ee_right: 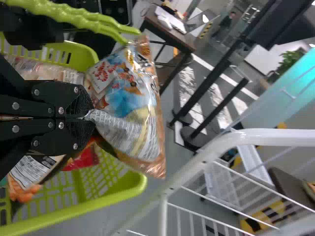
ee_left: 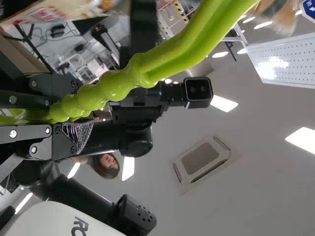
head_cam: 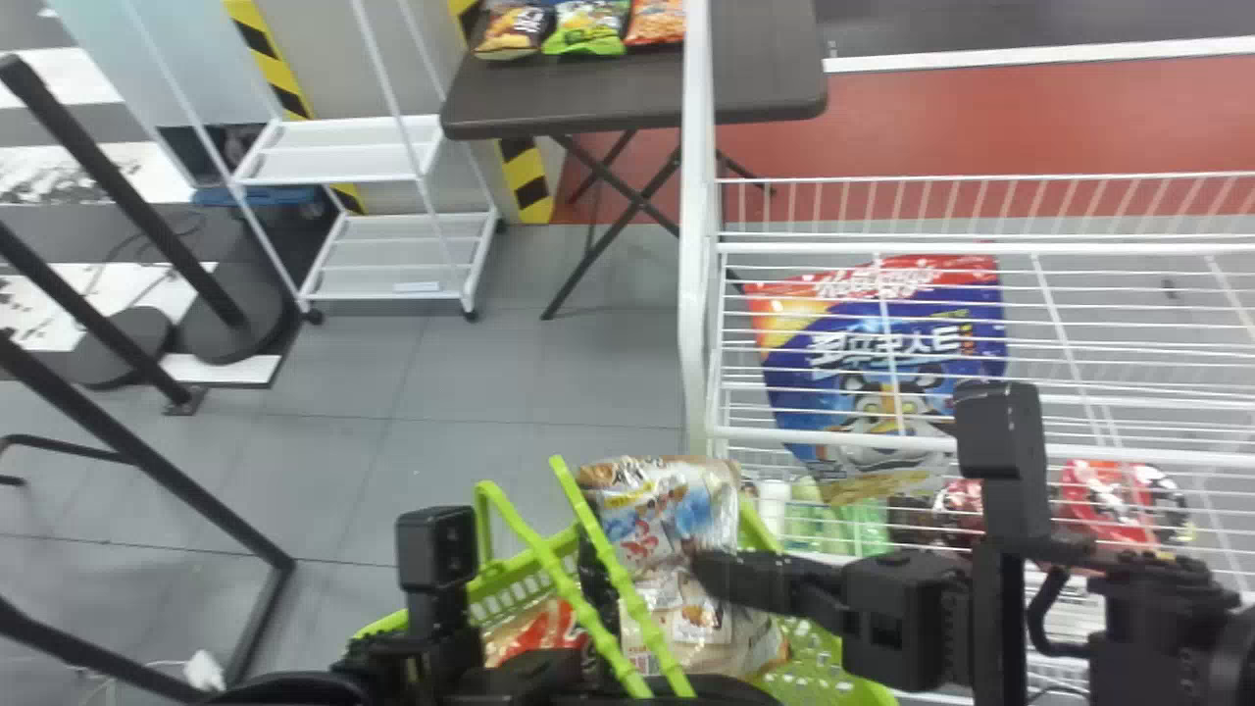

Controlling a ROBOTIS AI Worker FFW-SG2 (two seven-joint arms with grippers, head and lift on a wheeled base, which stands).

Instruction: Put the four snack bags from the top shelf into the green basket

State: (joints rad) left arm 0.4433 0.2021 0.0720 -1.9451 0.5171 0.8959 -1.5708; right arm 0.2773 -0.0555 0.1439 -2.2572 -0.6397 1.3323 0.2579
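Note:
At the bottom of the head view, my left gripper is at the green basket. The left wrist view has my left gripper shut on the basket's beaded green handle. My right gripper is over the basket, with a blue-and-brown snack bag. In the right wrist view, my right gripper pinches the edge of this crinkled bag, which partly overlaps the basket. Other bags lie inside the basket, among them a red-and-white one and one with orange print.
A white wire shelf stands right beside the basket; a large blue cereal bag and several small items show through its wires. Farther off are a dark table with snack bags, a white rack and black frame bars at left.

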